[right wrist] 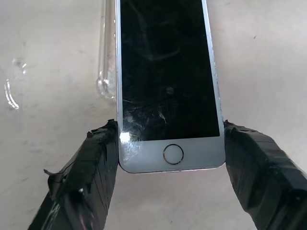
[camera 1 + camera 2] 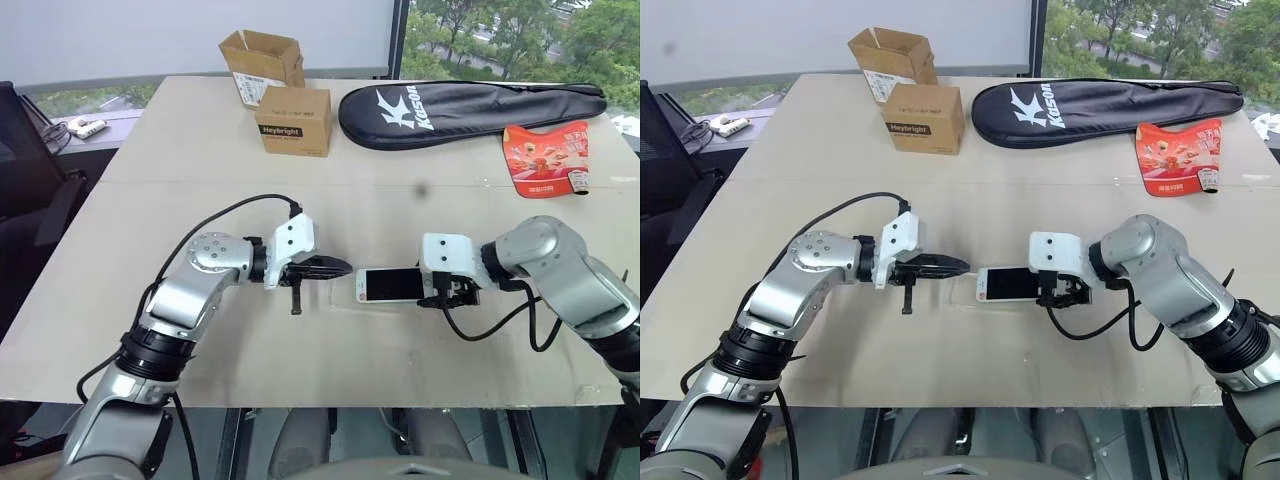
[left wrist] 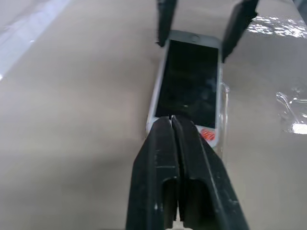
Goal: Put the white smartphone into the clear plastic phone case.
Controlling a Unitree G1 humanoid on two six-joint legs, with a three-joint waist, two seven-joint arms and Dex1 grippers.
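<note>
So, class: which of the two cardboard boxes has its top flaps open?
The far cardboard box near the table's back edge: its flaps stand open. The Heybright-labelled box in front of it is closed.

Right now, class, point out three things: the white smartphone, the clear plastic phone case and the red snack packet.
white smartphone (image 1: 165, 72): right wrist view, middle of its dark screen.
clear plastic phone case (image 1: 106, 62): right wrist view, raised rim beside the phone.
red snack packet (image 2: 545, 160): left eye view, printed front.
</note>
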